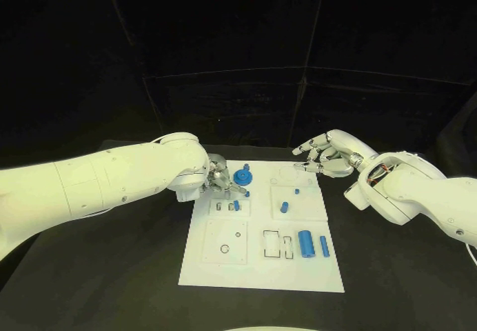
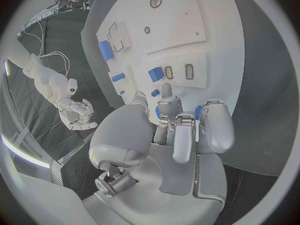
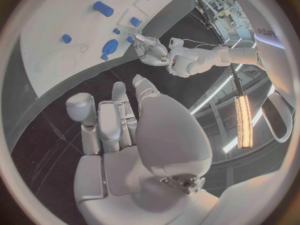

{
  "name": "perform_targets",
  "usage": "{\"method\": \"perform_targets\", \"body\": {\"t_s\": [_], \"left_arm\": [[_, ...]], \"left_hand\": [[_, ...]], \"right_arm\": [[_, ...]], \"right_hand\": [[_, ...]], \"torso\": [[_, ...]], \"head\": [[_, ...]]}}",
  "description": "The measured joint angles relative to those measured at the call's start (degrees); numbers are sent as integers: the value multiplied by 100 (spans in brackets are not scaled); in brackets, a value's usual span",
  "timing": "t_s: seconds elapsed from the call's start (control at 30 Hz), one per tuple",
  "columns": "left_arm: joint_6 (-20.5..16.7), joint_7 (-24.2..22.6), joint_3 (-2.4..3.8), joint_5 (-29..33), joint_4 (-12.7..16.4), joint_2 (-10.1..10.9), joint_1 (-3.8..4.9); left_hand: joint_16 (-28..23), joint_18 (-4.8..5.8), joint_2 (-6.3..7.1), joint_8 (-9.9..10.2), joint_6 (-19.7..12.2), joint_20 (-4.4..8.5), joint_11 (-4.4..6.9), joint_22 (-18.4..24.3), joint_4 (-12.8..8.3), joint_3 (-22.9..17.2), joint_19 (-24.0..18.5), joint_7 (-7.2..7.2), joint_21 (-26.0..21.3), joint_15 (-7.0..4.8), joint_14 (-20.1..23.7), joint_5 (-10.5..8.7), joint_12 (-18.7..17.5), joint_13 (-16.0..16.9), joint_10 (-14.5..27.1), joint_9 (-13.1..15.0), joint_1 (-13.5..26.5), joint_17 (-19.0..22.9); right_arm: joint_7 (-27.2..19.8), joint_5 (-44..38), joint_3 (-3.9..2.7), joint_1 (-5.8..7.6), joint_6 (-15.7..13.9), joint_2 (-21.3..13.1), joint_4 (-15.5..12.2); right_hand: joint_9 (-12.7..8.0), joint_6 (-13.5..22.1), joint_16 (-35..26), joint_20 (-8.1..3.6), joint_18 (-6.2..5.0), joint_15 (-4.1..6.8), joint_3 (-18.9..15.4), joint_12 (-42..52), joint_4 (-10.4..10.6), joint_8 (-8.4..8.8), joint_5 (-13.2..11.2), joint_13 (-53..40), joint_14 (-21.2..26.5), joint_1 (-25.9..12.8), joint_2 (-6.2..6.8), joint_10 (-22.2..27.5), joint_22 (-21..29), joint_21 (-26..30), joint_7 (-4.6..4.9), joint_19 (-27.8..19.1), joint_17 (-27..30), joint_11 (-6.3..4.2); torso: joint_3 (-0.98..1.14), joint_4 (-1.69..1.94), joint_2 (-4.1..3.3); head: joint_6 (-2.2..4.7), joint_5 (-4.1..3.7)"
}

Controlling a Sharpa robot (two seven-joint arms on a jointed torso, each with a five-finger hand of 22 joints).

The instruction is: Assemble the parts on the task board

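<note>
I am reaching my left hand (image 1: 217, 178), fingers curled, grip unclear, at the round blue plastic gear (image 1: 243, 178) on the white task board (image 1: 260, 272)'s far edge, probably light, stiff, best pinched by its rim.

One white task board (image 1: 260, 272) lies on one black table (image 1: 109, 276). Two silver hands are there: left hand (image 1: 217, 178), right hand (image 1: 323, 156).

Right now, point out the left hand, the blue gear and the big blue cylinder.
left hand (image 1: 217, 181), head view, on its silver fingers.
blue gear (image 1: 243, 178), head view, on its round top.
big blue cylinder (image 1: 306, 243), head view, on its middle.
</note>
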State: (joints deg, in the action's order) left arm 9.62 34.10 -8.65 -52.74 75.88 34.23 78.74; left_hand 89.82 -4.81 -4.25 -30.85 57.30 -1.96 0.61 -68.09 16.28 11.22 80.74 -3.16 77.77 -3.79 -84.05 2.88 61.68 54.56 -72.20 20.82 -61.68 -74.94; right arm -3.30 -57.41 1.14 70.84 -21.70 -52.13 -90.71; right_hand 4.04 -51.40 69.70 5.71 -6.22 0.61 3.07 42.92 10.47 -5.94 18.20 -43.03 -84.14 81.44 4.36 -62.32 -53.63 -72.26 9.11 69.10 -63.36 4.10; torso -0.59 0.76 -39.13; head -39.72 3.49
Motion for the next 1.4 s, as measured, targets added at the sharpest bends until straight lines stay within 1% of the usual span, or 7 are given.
{"method": "perform_targets", "body": {"t_s": [0.13,0.37,0.67,1.07,1.2,1.3,1.4], "left_arm": [[107,41,-8,-12,-66,-87,0],[260,81,-23,-24,-110,-196,0],[410,128,-34,-27,-142,-228,0],[528,147,-46,-28,-205,-319,-3],[557,152,-48,-28,-237,-341,-3],[580,155,-48,-29,-262,-364,-4],[606,159,-48,-30,-285,-390,-4]], "left_hand": [[0,0,0,0,0,0,0,-19,0,0,0,0,23,0,0,0,0,0,0,11,0,0],[0,0,0,-22,-12,0,0,-29,-16,16,0,-13,23,0,0,0,0,4,0,20,0,1],[0,-1,-29,-50,-41,0,0,-41,-32,32,0,1,23,0,0,0,0,6,1,56,-29,1],[0,-1,-116,-116,-102,0,-1,-42,-47,47,-1,-19,23,0,0,0,0,18,2,119,-116,2],[0,-1,-152,-139,-122,-1,-1,-65,-80,46,-1,1,58,1,0,0,0,28,2,150,-152,2],[0,-1,-203,-178,-143,0,-1,-93,-130,29,-1,-20,58,1,0,0,26,49,2,180,-203,2],[0,-1,-209,-204,-163,-1,-1,-112,-145,13,-1,0,58,1,0,0,26,60,2,206,-260,2]], "right_arm": [[5,4,0,0,5,12,13],[14,6,0,1,18,37,34],[29,7,0,1,38,56,41],[45,-2,0,1,66,91,55],[53,-51,0,1,78,105,61],[61,-91,0,1,91,126,65],[66,-123,0,1,101,139,65]], "right_hand": [[0,0,-22,-19,-1,0,0,0,0,0,32,10,0,0,0,0,28,23,0,-19,21,0],[0,0,-36,2,-1,0,0,0,0,-21,60,18,0,0,0,0,55,25,0,-41,34,0],[0,0,-67,2,0,0,0,0,0,-21,86,27,0,22,-23,0,80,47,0,-41,55,0],[-1,0,-72,-17,0,0,0,-22,0,-20,132,41,0,22,-23,0,113,71,0,-60,68,0],[-1,17,-88,3,0,0,0,-22,0,-20,144,50,0,22,-23,0,134,93,-18,-81,82,0],[-1,38,-117,3,0,0,0,-22,0,-20,144,56,0,22,-23,0,154,93,3,-81,104,0],[-1,38,-117,3,-4,0,0,-21,0,-20,144,60,0,22,-23,0,165,109,3,-80,118,0]], "torso": [[-2,1,-3],[-6,6,-4],[-8,8,-7],[-9,12,-8],[-9,12,-10],[-8,9,-11],[-7,8,-13]], "head": [[-15,2],[-38,2],[-63,9],[-94,15],[-102,18],[-110,18],[-119,10]]}}
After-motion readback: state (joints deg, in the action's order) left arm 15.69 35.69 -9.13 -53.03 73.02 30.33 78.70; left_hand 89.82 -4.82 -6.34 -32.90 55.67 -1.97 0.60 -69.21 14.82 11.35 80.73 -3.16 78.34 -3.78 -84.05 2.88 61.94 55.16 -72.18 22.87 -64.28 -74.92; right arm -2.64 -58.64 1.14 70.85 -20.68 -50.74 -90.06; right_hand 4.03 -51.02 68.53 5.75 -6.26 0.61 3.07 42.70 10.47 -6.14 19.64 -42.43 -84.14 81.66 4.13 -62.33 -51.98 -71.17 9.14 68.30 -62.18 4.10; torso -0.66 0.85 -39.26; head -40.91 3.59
